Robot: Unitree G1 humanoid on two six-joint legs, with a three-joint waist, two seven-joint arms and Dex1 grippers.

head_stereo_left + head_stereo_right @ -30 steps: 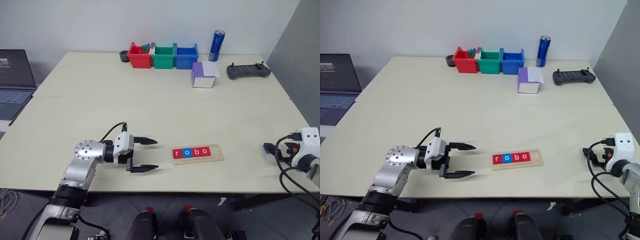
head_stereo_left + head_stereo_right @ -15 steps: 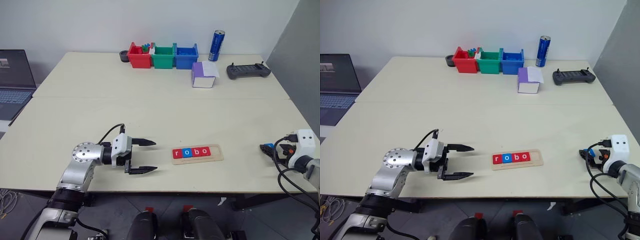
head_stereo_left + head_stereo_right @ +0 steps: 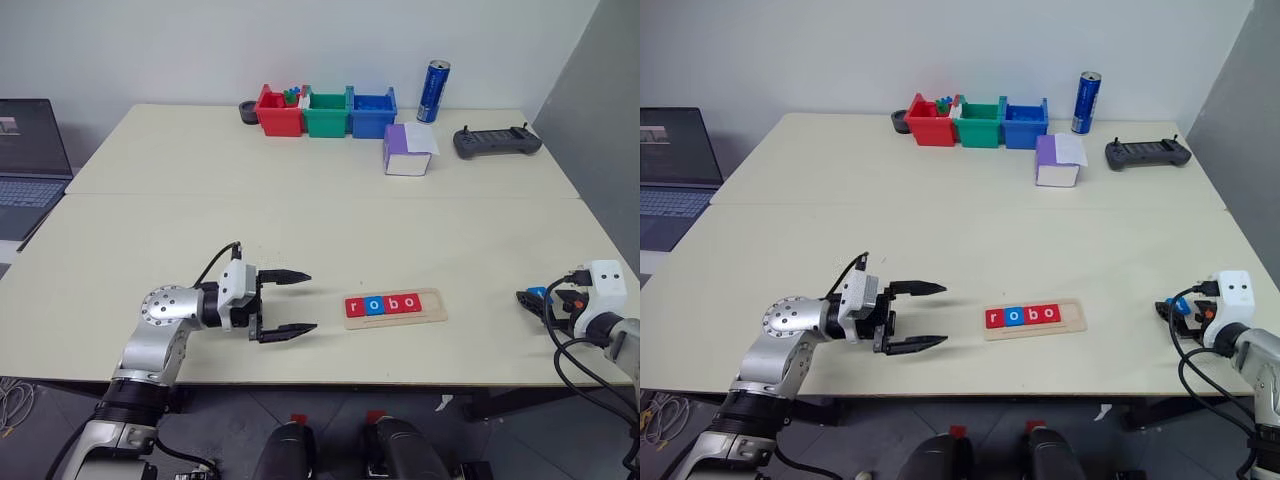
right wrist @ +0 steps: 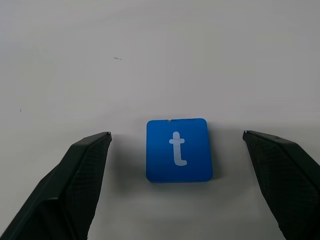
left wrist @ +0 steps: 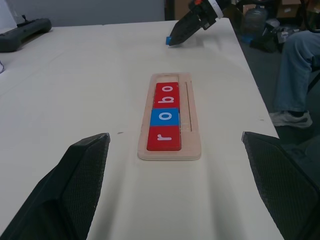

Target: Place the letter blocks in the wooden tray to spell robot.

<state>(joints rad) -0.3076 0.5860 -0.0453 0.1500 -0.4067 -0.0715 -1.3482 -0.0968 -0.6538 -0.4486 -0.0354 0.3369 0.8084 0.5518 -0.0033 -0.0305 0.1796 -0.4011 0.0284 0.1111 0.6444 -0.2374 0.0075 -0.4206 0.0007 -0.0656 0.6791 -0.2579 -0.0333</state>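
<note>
Tray at lower centre holds r, o, b, o; right gripper gapes, released, around blue t block; left gripper gapes empty.

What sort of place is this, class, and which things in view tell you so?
Probably a robotics lab or workshop: pale worktables carry a handheld controller, sorting bins and a wooden tray of letter blocks, with a laptop alongside.

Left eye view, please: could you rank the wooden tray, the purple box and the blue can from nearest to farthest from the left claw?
1. The wooden tray, just right of the open left claw, at the table's near edge.
2. The purple box, far back, right of centre.
3. The blue can, behind the box, at the table's far edge.
</note>
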